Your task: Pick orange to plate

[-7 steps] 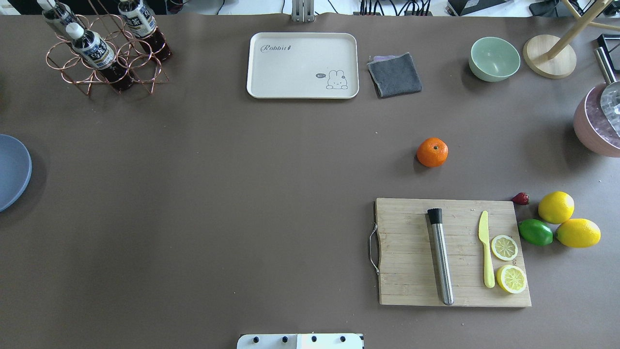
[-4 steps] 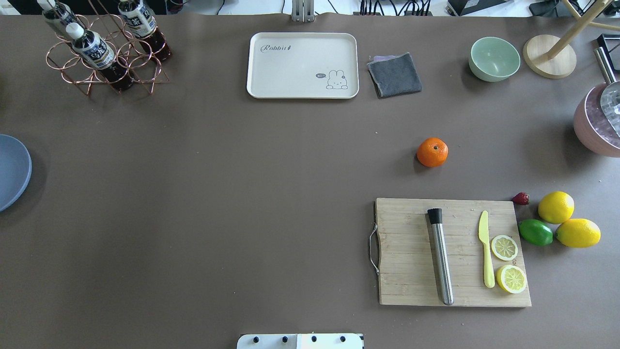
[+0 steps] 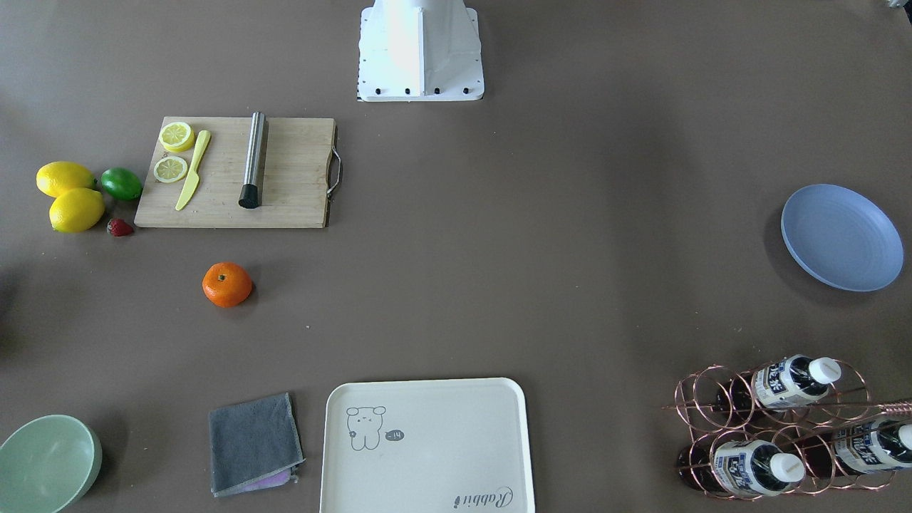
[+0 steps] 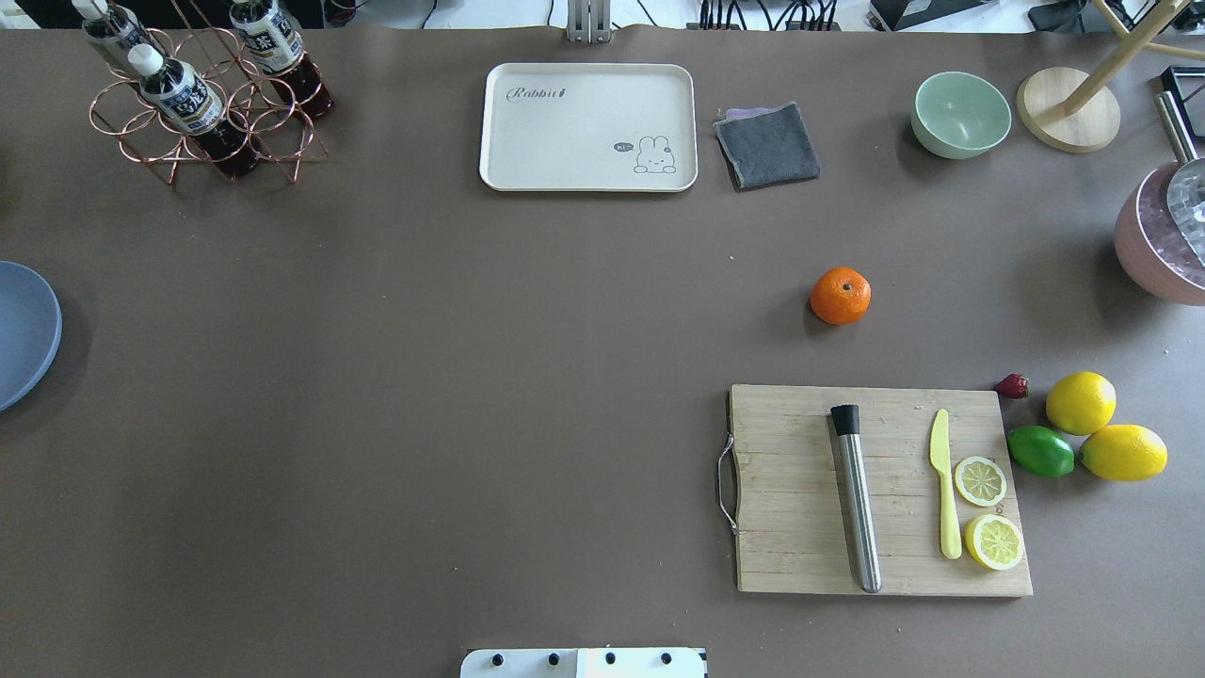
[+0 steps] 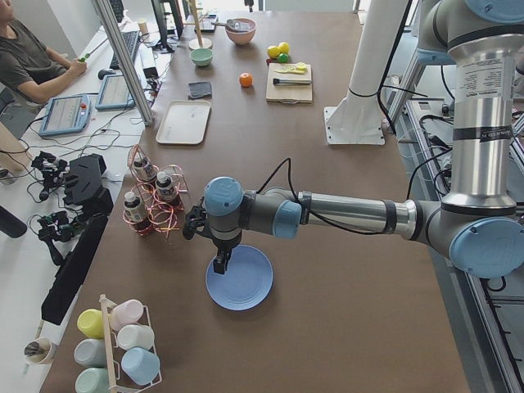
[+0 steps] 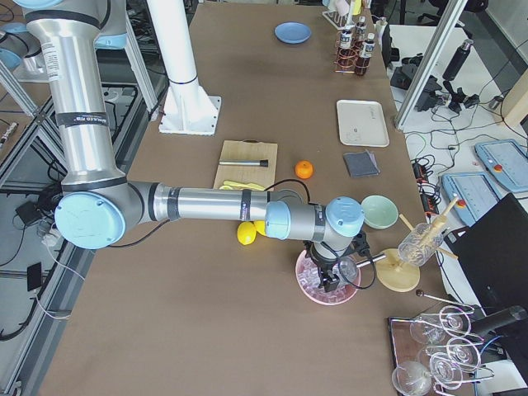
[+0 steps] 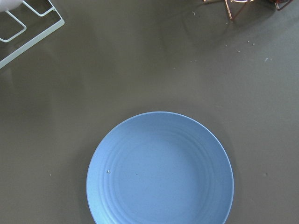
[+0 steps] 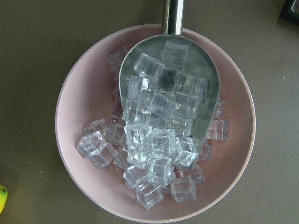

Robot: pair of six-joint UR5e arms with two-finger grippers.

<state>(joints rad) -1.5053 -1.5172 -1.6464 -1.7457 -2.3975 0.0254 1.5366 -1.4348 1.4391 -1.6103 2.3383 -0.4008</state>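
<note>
The orange (image 4: 840,296) sits alone on the brown table, just beyond the cutting board (image 4: 800,499); in the front-facing view the orange (image 3: 227,284) is at mid-left. The light-blue plate (image 4: 24,334) lies at the table's far left edge and holds nothing, as the left wrist view of the plate (image 7: 160,170) confirms. My left gripper (image 5: 222,264) hangs over the plate (image 5: 239,277). My right gripper (image 6: 328,276) hovers over a pink bowl far from the orange (image 6: 304,169). Both grippers show only in the side views, so I cannot tell if they are open or shut.
The pink bowl (image 8: 79,88) holds ice cubes and a metal scoop (image 8: 163,107). Two lemons (image 4: 1081,402), a lime (image 4: 1040,451) and a strawberry (image 4: 1012,385) lie right of the board. A cream tray (image 4: 588,127), grey cloth (image 4: 766,144), green bowl (image 4: 960,114) and bottle rack (image 4: 202,104) line the far side.
</note>
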